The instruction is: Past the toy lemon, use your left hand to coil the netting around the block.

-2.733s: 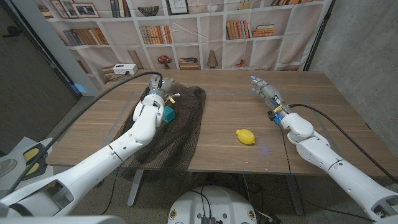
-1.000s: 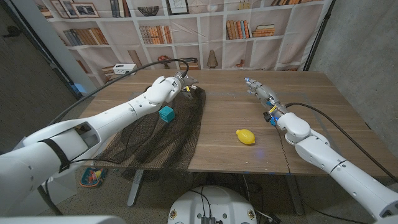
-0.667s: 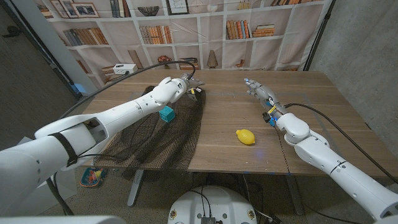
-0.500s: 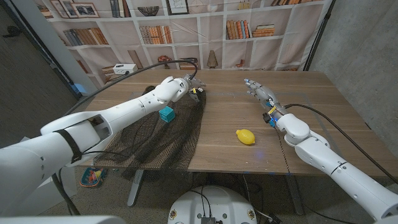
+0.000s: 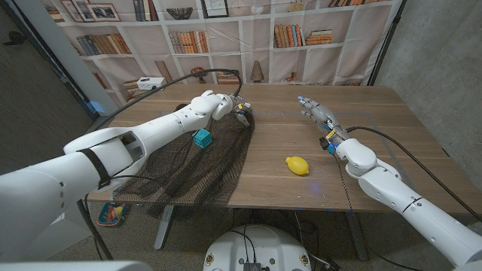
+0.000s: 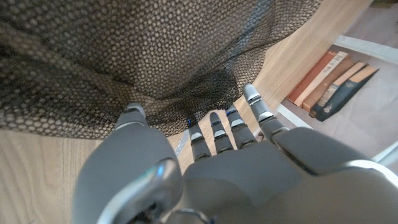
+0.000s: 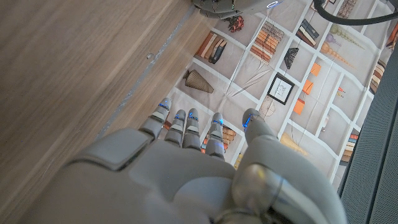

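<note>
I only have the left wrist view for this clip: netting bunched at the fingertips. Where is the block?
Observer: The teal block lies on the netting, uncovered, nearer the robot than the left hand.
Operator: Which part of the netting is the hand at?
Observer: Its far corner, on the lemon's side.
Operator: And the lemon?
Observer: The toy lemon sits on bare table, apart from the netting.

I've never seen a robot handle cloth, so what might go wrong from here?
1. The left hand reaches the net's far corner with its fingers spread; the loose mesh might snag on them.
2. The block sits free on the net, so a tug could roll it off.
</note>
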Action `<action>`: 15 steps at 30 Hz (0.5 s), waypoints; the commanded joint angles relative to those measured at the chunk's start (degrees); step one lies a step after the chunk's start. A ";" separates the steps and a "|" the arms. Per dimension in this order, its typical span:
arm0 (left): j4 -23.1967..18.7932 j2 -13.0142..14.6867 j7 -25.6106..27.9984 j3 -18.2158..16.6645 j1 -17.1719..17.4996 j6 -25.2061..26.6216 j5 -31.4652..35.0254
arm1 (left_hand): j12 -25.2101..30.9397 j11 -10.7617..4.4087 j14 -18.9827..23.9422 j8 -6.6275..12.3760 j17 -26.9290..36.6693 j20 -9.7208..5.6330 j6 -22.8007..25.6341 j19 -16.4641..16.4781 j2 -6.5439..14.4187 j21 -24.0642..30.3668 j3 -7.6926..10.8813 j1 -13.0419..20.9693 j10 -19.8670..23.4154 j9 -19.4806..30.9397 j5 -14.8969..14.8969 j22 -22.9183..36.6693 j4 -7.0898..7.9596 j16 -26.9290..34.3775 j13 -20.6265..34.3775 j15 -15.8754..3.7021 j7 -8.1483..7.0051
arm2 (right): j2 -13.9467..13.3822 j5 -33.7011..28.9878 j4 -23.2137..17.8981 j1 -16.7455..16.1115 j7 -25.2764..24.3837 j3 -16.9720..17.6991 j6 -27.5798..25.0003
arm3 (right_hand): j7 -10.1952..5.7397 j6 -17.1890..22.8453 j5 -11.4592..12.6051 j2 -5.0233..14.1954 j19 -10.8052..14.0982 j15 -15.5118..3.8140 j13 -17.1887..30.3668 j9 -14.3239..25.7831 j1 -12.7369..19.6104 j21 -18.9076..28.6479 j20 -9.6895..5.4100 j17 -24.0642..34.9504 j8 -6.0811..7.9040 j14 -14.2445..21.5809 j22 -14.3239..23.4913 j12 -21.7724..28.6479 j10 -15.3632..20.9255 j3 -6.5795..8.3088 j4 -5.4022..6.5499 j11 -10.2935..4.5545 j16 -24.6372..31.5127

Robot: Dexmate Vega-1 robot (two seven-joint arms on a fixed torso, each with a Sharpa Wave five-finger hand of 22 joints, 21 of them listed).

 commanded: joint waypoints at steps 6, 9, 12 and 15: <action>-3.56 3.18 11.70 1.63 3.38 5.54 0.23 | 4.17 -2.95 16.76 9.15 2.47 -4.00 23.01 8.89 7.30 2.07 10.92 18.79 20.03 1.31 -6.88 0.40 -7.83 6.88 0.54 -11.05 3.99 | 0.30 0.08 1.46 1.55 0.96 -0.51 -0.49 | 0.02 0.45 0.52 -0.08 0.10 0.11 0.17 0.26 -0.21 -0.09 0.47 0.17 0.01 0.44 0.08 -0.14 0.39 0.12 0.49 -0.22 0.25; -4.19 4.03 16.99 2.00 4.67 7.62 3.10 | 8.31 -3.50 25.21 10.84 8.04 -5.00 24.42 12.68 6.81 5.51 12.41 25.31 27.94 1.53 -8.36 1.24 -7.83 13.19 3.53 -11.29 4.08 | 0.35 0.09 1.66 1.80 1.14 -0.61 -0.49 | 0.05 0.44 0.53 -0.08 0.12 0.16 0.18 0.26 -0.21 -0.09 0.48 0.16 -0.01 0.49 0.08 -0.16 0.39 0.12 0.49 -0.19 0.26; -4.68 4.72 20.21 1.76 5.58 8.71 4.31 | 16.73 -3.25 34.35 12.54 19.22 -5.60 26.70 16.27 5.51 14.17 9.79 31.59 36.20 2.20 -8.70 3.92 -7.03 22.47 12.27 -11.40 3.73 | 0.41 0.15 1.81 2.03 1.29 -0.72 -0.60 | 0.03 0.44 0.53 -0.07 0.11 0.12 0.18 0.26 -0.21 -0.09 0.48 0.16 -0.02 0.50 0.09 -0.18 0.37 0.13 0.49 -0.24 0.26; -5.27 5.21 22.07 0.90 6.38 9.76 4.34 | 18.75 -3.75 38.70 12.21 24.29 -5.94 26.11 17.80 5.46 19.27 8.31 32.04 37.25 2.27 -8.69 5.46 -6.58 26.99 16.00 -11.16 4.38 | 0.47 0.13 1.96 2.29 1.43 -0.86 -0.72 | 0.05 0.45 0.53 -0.06 0.11 0.12 0.19 0.26 -0.22 -0.09 0.49 0.16 -0.03 0.52 0.09 -0.18 0.40 0.13 0.50 -0.25 0.27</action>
